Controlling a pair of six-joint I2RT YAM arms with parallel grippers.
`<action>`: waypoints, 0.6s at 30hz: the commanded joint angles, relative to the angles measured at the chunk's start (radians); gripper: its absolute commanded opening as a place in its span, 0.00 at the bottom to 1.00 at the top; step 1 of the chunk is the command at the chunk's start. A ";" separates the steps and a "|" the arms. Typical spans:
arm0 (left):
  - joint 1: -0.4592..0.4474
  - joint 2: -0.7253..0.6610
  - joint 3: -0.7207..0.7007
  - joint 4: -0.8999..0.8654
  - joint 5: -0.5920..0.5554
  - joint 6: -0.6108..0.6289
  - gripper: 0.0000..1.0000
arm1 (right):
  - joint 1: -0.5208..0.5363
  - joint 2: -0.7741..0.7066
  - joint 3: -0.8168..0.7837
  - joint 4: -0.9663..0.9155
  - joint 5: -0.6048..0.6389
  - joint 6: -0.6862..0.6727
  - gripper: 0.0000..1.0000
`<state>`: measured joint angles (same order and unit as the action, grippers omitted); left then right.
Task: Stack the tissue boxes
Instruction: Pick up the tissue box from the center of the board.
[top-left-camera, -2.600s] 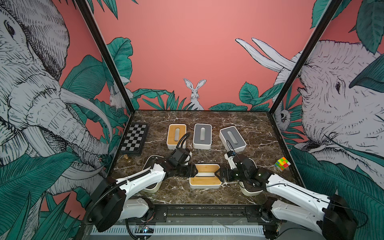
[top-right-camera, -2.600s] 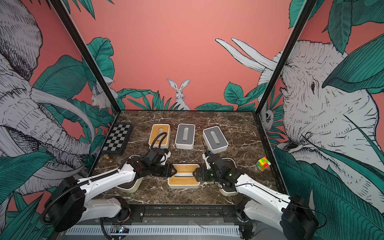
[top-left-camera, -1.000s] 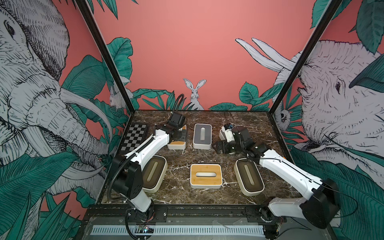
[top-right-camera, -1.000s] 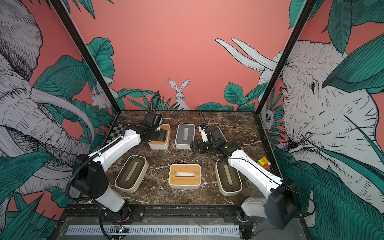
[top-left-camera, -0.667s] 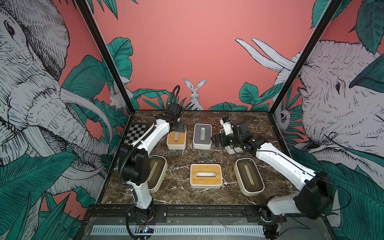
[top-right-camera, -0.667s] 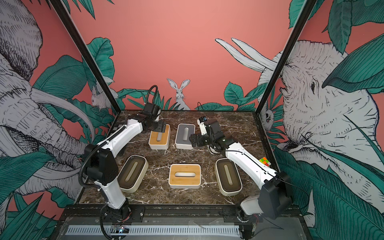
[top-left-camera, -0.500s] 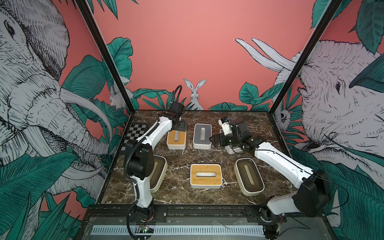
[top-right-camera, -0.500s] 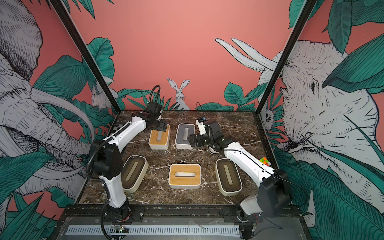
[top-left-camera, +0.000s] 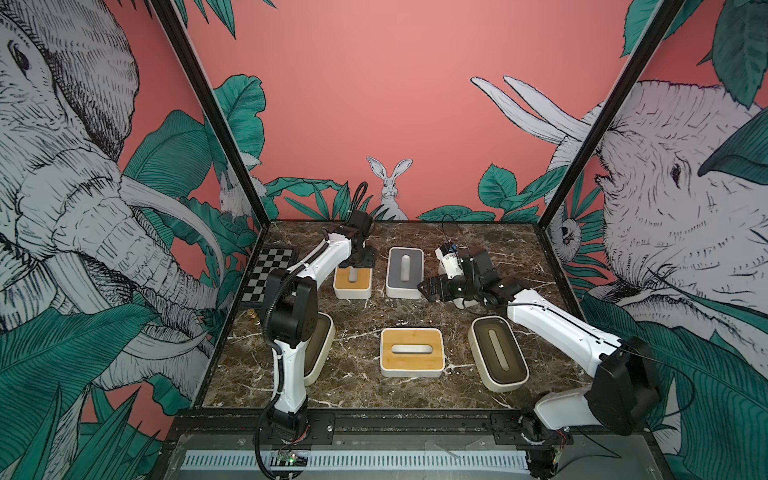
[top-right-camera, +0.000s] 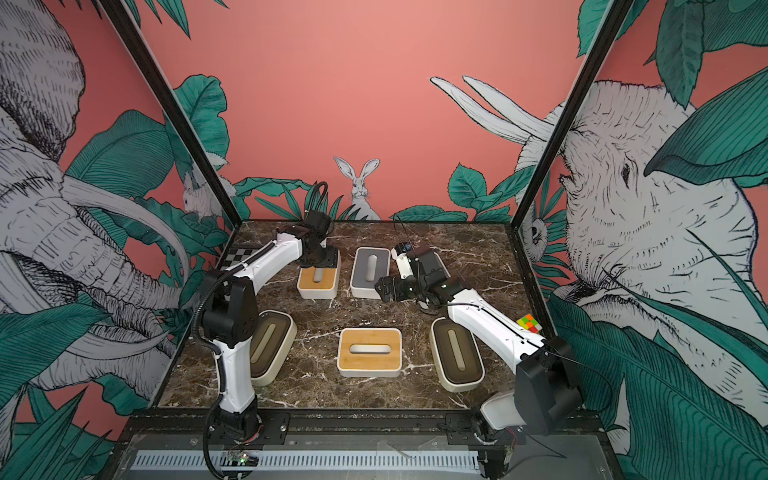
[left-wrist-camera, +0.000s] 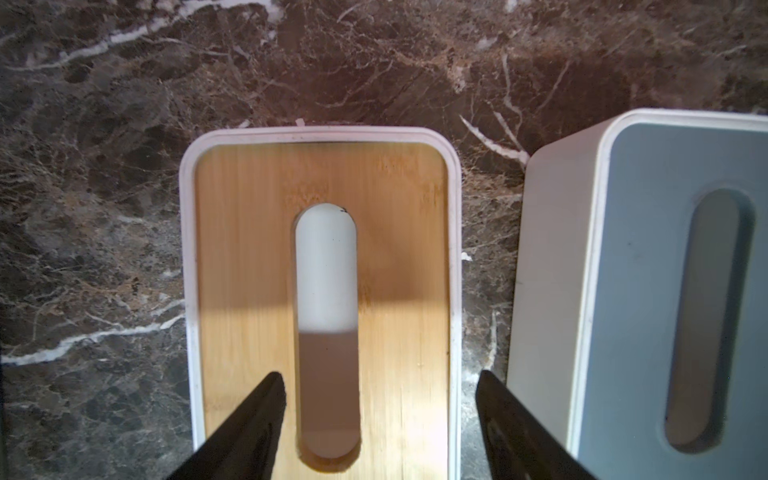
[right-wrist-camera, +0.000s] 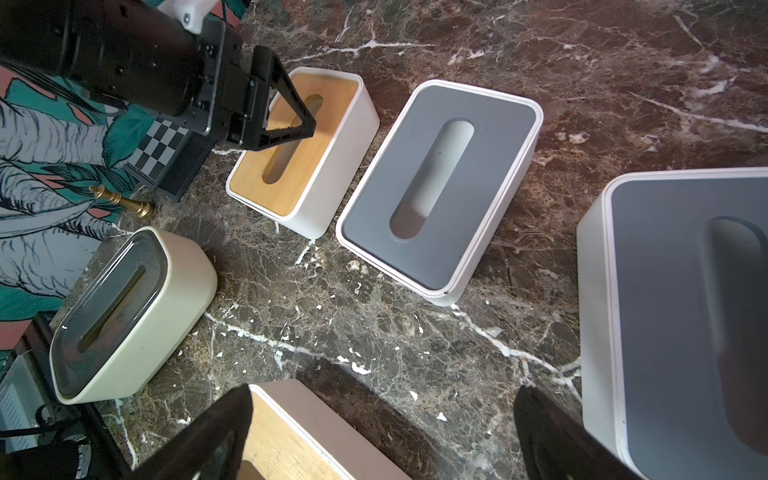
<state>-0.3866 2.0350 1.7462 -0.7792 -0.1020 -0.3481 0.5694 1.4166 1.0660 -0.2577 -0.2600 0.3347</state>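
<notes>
Six tissue boxes lie flat on the marble. My left gripper (left-wrist-camera: 378, 395) hovers open over the far bamboo-lidded box (left-wrist-camera: 324, 187); one finger is above its lid, the other above the gap to the middle grey box (top-left-camera: 405, 272). My right gripper (right-wrist-camera: 382, 415) is open over bare marble, between the near bamboo box (top-left-camera: 412, 352) and a second grey box (right-wrist-camera: 685, 311) that my right arm mostly hides in both top views. Two cream boxes with dark lids sit near the front, one at the left (top-right-camera: 272, 353) and one at the right (top-left-camera: 497, 353).
A checkered board (top-left-camera: 270, 276) lies at the far left with a small brass chess piece (right-wrist-camera: 124, 201) beside it. A multicoloured cube (top-right-camera: 528, 323) sits by the right wall. Printed walls close in the table (top-left-camera: 519, 249) on three sides.
My left arm has swung round, with its gripper settling over the far bamboo box and its jaws shifting width. My right gripper has risen and moved back toward the far row of boxes.
</notes>
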 joint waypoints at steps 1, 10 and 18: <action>-0.013 0.006 0.022 -0.012 0.011 -0.046 0.74 | -0.001 0.001 0.000 0.043 -0.020 0.012 0.98; -0.057 0.070 0.055 -0.008 -0.001 -0.084 0.73 | -0.001 0.011 -0.026 0.070 -0.031 0.014 0.98; -0.064 0.103 0.067 0.001 -0.042 -0.092 0.73 | -0.002 0.060 0.020 0.040 -0.075 -0.006 0.98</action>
<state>-0.4477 2.1342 1.7851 -0.7723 -0.1234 -0.4232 0.5690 1.4651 1.0599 -0.2230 -0.3088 0.3431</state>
